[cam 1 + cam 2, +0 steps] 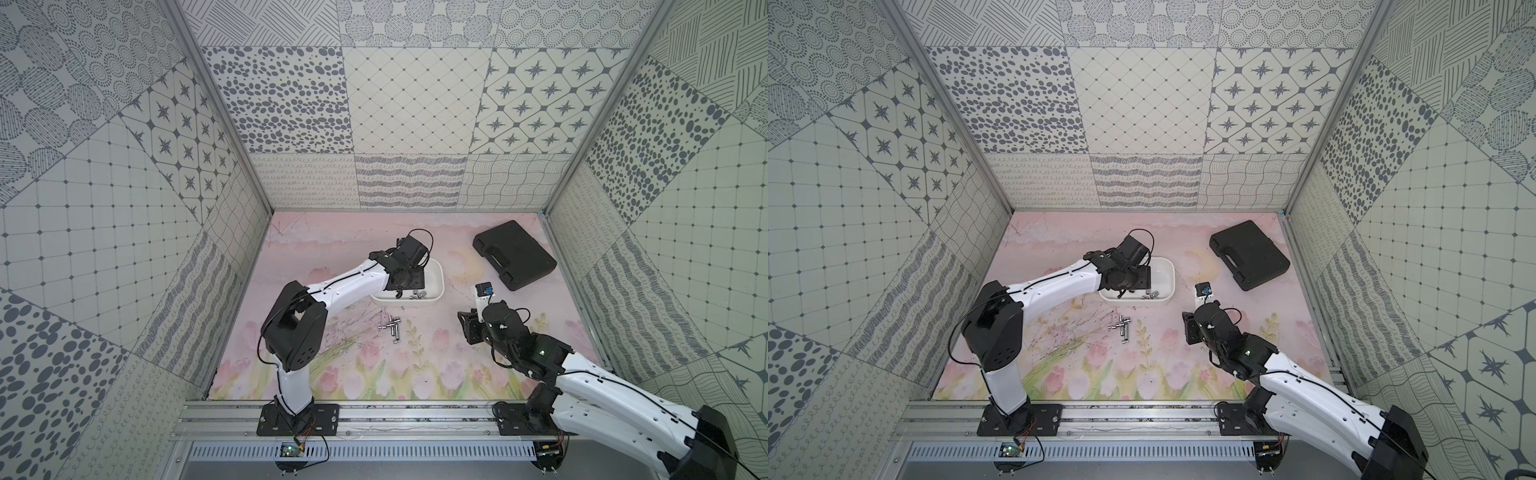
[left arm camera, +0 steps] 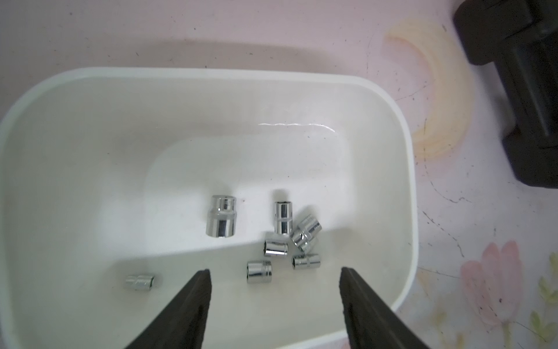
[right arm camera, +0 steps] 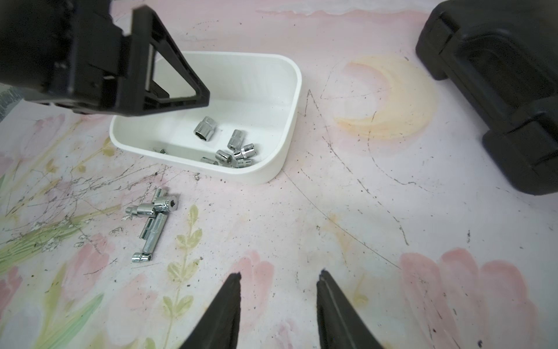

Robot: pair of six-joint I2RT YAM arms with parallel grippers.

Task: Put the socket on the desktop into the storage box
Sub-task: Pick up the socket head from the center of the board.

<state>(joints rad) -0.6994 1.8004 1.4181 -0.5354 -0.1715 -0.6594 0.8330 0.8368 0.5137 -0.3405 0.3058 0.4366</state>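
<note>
The white storage box (image 1: 440, 282) (image 2: 211, 72) sits mid-table, and several chrome sockets (image 2: 221, 220) lie on its floor. My left gripper (image 2: 274, 269) hangs open just above the box's near side, with nothing between its fingers. A loose cluster of several sockets (image 1: 392, 326) (image 3: 154, 217) lies on the desktop just in front of the box. To the right of that cluster, my right gripper (image 3: 279, 272) hovers open and empty over the mat. It points toward the box (image 3: 256, 178).
A flat black hard-shell case (image 1: 515, 253) (image 3: 498, 90) lies at the back right, close to the right wall. The left arm (image 1: 332, 286) reaches across from the front left. Patterned walls enclose three sides of the floral mat.
</note>
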